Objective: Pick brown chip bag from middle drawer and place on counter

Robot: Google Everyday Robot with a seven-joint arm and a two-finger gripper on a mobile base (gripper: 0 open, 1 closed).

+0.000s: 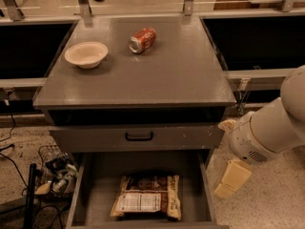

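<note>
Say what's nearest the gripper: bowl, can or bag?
The brown chip bag in the grey drawer, beside the tan gripper; cream bowl and red can sit on the counter.

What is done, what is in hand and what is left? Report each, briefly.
Done: the middle drawer is pulled open, with the brown chip bag lying flat on its floor. In hand: no grasp yet; the gripper hangs outside the drawer, to its right, apart from the bag. Left: reach in, grasp the bag, lift it and set it on the counter, which holds a bowl and a soda can.
</note>
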